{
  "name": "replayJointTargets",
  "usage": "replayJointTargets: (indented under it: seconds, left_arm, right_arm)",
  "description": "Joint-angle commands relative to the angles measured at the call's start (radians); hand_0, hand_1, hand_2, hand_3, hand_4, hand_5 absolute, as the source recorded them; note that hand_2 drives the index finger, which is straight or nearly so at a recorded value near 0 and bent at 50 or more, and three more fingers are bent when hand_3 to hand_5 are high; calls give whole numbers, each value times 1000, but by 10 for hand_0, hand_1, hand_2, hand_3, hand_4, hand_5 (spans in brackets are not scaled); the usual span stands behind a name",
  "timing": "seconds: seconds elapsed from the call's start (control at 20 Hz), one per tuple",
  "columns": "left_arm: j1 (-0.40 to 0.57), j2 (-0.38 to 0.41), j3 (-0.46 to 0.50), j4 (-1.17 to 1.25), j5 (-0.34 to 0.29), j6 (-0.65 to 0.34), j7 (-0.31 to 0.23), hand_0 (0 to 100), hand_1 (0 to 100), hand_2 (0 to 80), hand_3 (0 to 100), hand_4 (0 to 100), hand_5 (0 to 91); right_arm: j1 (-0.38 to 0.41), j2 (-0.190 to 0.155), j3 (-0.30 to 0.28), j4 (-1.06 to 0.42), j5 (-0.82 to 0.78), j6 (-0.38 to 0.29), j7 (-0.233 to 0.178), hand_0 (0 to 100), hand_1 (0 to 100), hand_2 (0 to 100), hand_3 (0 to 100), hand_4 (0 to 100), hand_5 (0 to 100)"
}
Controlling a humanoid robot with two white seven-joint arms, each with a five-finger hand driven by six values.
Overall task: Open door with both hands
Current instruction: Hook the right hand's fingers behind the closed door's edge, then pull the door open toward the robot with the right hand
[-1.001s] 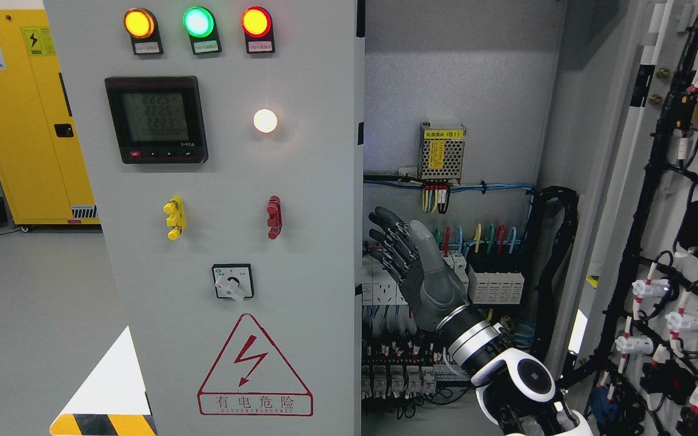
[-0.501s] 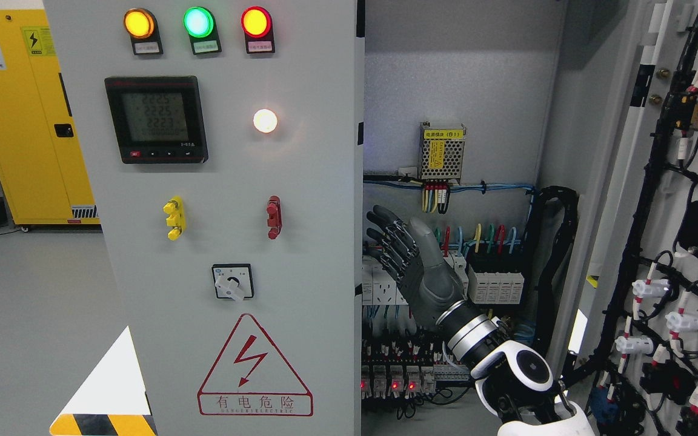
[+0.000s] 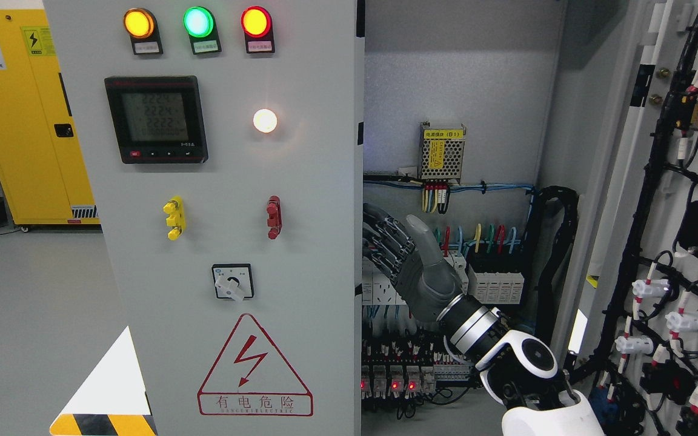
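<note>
The grey left door of the electrical cabinet stands shut, carrying three indicator lamps, a meter, a rotary switch and a red lightning warning sign. The right door is swung open at the picture's right, its inner face covered in black wiring and components. My right hand reaches into the open cabinet bay from the lower right. Its fingers are stretched out and hold nothing, and their tips touch or slip just behind the left door's right edge. My left arm does not show.
Inside the bay are a mesh-covered power supply, coloured wires and terminal blocks, rows of relays low down and a black cable conduit. A yellow cabinet stands at the back left on grey floor.
My right hand has barely moved, only slightly left, from close by the left door's edge until its fingertips reach it. The doors have not moved.
</note>
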Motion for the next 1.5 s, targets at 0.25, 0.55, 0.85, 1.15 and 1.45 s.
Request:
replayJointTargets:
  seconds: [0.25,0.55,0.85,1.15,1.45]
  left_arm:
    - [-29,-18,2,18,0,0,0,0,0,0,0,0,0]
    - [-29,-18,0,17,0,0,0,0,0,0,0,0,0]
    - [-29,-18,0,17,0,0,0,0,0,0,0,0,0]
    - [-29,-18,2,17,0,0,0,0,0,0,0,0,0]
    - [-29,-18,2,17,0,0,0,0,0,0,0,0,0]
  right_arm:
    - [-53,-10,-10,101,-1,10,93,221,69,0,0,0,0]
    - [-66,-9,-11,118,-1,13,122,221,70,0,0,0,0]
    - [-93,-10,-16,172,-1,15,162,220,70,0,0,0,0]
    - [-113,-15,-44,187,1,16,255,220,70,0,0,0,0]
    - [-116,-15,-44,185,-1,16,282,221,69,0,0,0,0]
